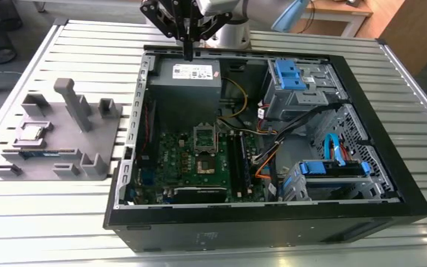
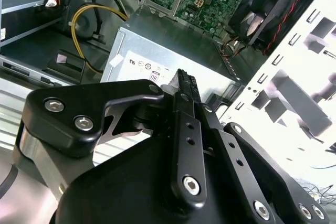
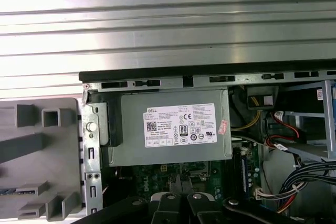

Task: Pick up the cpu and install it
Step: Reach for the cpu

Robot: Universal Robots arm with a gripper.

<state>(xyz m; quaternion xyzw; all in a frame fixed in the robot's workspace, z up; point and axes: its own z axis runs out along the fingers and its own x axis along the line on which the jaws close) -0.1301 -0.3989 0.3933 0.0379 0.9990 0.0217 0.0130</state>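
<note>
The cpu [image 1: 34,132], a small silvery square chip, lies on the grey holder block [image 1: 87,139] on the exterior view's left, outside the computer case. My gripper [image 1: 188,54] hangs high over the grey power supply [image 1: 189,78] at the far end of the open case, well away from the cpu. Its black fingers [image 2: 186,85] are pressed together with nothing between them; they also show in the first wrist view [image 3: 181,187]. On the green motherboard [image 1: 176,167] the socket [image 1: 207,164] lies bare, with its silver frame [image 1: 204,138] flipped up.
The black case [image 1: 377,128] stands open on a slatted metal table [image 1: 65,211]. Blue drive bays [image 1: 295,78] and cables [image 1: 273,144] crowd the exterior view's right side. A dark memory stick [image 1: 39,153] and upright posts [image 1: 69,97] sit on the holder block.
</note>
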